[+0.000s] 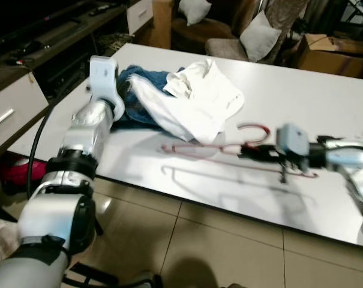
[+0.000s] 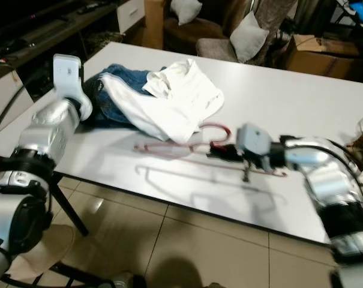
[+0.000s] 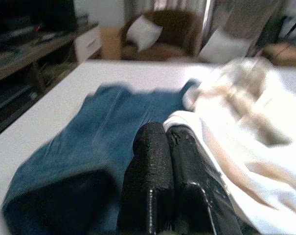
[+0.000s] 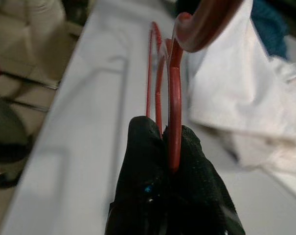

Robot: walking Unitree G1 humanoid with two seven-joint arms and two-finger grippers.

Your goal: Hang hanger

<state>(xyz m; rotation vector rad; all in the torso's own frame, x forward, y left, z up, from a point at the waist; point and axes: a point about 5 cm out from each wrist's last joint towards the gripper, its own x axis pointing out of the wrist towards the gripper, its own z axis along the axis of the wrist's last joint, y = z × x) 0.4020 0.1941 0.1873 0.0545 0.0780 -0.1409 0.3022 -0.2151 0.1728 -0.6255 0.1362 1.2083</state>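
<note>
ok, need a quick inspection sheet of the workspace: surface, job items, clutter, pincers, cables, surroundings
Surface: white table, over a tiled floor.
Job's things: red hanger, hook end toward the white shirt.
Clutter: white shirt piled partly over blue jeans.
Grippers: right pincer shut on the hanger's rod; left pincer shut, at the clothes pile, holding the white shirt's edge.
Cables: black cable beside the left arm.
Surroundings: armchairs with cushions, cardboard box, dark media unit.
</note>
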